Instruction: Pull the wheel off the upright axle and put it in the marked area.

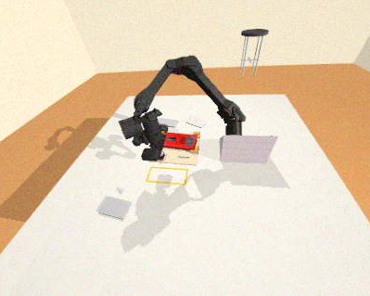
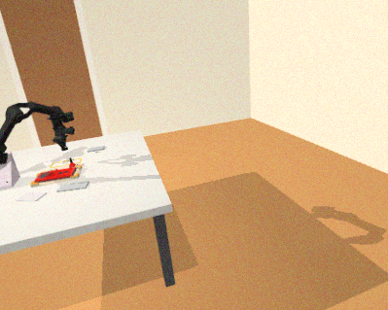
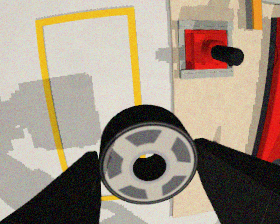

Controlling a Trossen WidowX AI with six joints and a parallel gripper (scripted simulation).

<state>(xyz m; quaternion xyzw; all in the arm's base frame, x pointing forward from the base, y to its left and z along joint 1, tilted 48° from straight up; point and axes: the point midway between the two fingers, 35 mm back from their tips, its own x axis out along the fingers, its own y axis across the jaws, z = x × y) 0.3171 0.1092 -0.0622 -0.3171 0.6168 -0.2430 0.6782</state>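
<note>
The arm (image 1: 210, 86) (image 2: 5, 132) is matte black, with slim links, chunky joints and dark, tapering jaws (image 1: 152, 155) (image 2: 64, 149).

In the wrist view, a short black upright axle on a red block (image 3: 235, 55) stands as an obstacle beside the yellow rectangular outline (image 3: 136, 60) (image 1: 187, 176) (image 2: 52, 166). Within the outline, the visible white surface presents no raised part. The long red panel (image 3: 272, 115) (image 1: 181, 141) (image 2: 55, 174) bounds the axle's other side. Part of the outline lies hidden behind the black-tyred wheel (image 3: 172, 162).
</note>
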